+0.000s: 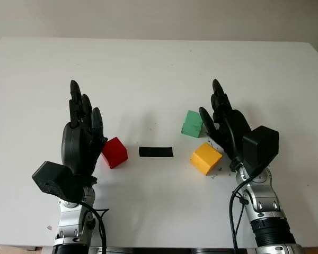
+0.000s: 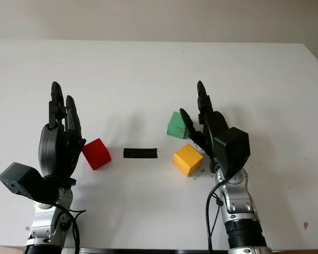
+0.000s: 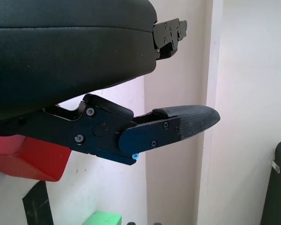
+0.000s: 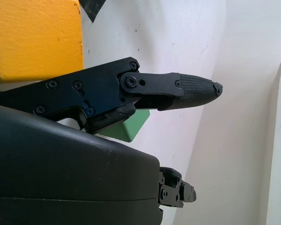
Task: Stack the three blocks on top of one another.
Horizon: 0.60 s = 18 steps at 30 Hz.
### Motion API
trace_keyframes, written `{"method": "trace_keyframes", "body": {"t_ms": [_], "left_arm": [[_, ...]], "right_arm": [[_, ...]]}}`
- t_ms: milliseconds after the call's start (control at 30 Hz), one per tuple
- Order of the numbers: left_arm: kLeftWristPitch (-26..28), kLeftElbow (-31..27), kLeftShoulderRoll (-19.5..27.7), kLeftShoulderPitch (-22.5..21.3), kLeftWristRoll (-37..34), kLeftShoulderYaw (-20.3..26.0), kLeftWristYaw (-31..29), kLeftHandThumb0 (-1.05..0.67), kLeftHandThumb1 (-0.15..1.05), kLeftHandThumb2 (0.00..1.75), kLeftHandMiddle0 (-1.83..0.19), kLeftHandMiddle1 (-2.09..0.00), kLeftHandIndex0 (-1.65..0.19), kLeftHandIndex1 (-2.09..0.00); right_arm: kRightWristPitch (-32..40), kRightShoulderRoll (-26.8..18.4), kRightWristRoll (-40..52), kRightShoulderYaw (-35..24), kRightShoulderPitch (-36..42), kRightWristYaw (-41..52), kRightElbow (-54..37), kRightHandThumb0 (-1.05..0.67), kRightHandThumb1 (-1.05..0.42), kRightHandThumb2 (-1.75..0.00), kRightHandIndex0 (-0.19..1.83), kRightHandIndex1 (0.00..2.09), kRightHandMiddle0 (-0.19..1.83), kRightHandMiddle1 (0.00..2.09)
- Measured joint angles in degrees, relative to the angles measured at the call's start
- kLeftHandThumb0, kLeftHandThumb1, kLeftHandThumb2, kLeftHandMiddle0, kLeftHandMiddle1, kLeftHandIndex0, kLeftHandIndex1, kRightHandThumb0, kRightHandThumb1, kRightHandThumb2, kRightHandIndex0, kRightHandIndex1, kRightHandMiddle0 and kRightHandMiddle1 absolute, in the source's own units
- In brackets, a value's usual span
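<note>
From my station I see the left hand (image 1: pixel 80 135) at the left side of the white table (image 1: pixel 159 63), just beside the red block (image 1: pixel 114 152). It is open and holds nothing; its fingers point away from the robot. The red block stands alone on the table. To its right lies a short strip of black tape (image 1: pixel 156 152), flat on the surface, between the red block and the yellow block (image 1: pixel 205 158). The green block (image 1: pixel 192 124) stands just behind the yellow one, near it but not on it. The right hand (image 1: pixel 226 126) is close beside these two — also open, with nothing in its grasp. So I judge the task is not yet begun: all three blocks are separate on the table, and both stacking steps are left.
</note>
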Motion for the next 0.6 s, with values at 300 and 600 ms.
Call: {"method": "trace_keyframes", "body": {"t_ms": [300, 600], "left_arm": [[9.2, -10.7, 31.0, -8.5, 11.6, 4.8, -14.6, -0.55, 0.97, 0.05, -0.37, -0.24, -0.37, -0.46], [18.5, -17.4, 49.0, -17.2, 16.7, -0.3, -32.8, -0.67, 0.79, 0.05, -0.2, -0.05, -0.46, -0.18]], "right_arm": [[-1.0, -1.9, 3.0, -2.1, -2.6, 2.3, -0.1, -0.71, -1.05, -0.46, -0.15, 0.05, -0.1, 0.04], [-0.3, -2.5, 5.9, -4.0, -3.6, 5.1, -0.1, -0.71, -1.05, -0.47, -0.17, 0.04, -0.11, 0.05]]}}
